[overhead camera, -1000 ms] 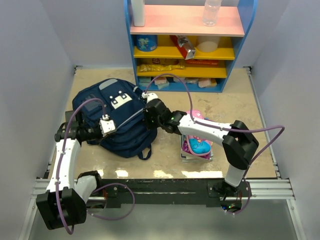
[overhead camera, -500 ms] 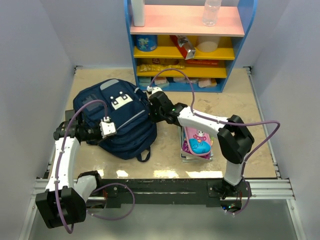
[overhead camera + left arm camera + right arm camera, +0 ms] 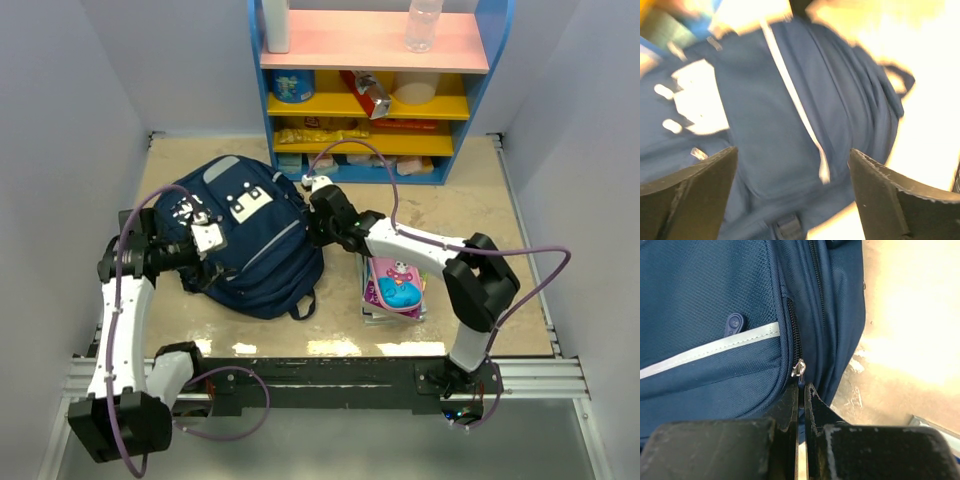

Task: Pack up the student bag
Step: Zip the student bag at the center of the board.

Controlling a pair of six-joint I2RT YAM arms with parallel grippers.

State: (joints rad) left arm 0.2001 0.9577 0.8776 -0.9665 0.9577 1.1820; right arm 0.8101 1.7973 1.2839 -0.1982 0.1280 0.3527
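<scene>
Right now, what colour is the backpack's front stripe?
Pale silver-grey stripe on the navy backpack; clearest in right wrist view.

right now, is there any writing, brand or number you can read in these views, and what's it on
No text can be read in any view.
White logo patch on the student bag: shapes only, no letters legible.
Blue tin, red packet and yellow packets on the shelf: labels too small.
Pink pencil case: print too small.
Zip pull at the right fingers: no marking visible.
</scene>
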